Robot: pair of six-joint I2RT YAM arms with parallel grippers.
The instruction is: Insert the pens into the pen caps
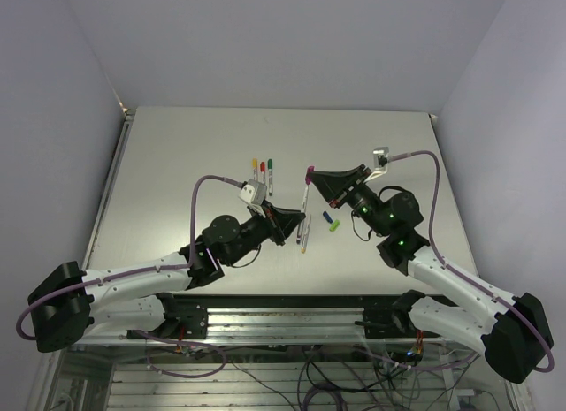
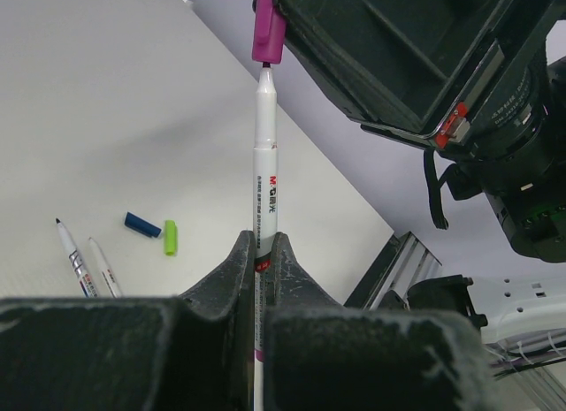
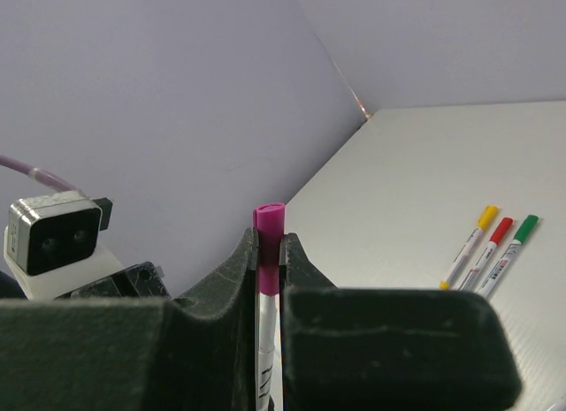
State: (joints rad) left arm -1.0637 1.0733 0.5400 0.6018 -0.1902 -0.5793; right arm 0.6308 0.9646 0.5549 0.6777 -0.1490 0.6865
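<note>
Over table [image 1: 177, 163], left tool [image 2: 263, 250] opposite right tool [image 3: 270, 252], pen [image 2: 266, 163] at cap [image 2: 267, 31]

The left arm [image 1: 133, 274], white with black joints, reaches from its base at the lower left towards the middle of the table. Its black two-finger left gripper [image 2: 261, 244] is closed on a thin silvery-white pen [image 2: 266, 163], which points out from between the fingers. The right arm [image 1: 460, 285], of the same build, bends in from the lower right. Its black right gripper [image 3: 268, 244] is closed on a small magenta cap [image 3: 269, 218]. The two grippers face each other, the cap right at the pen's tip
</note>
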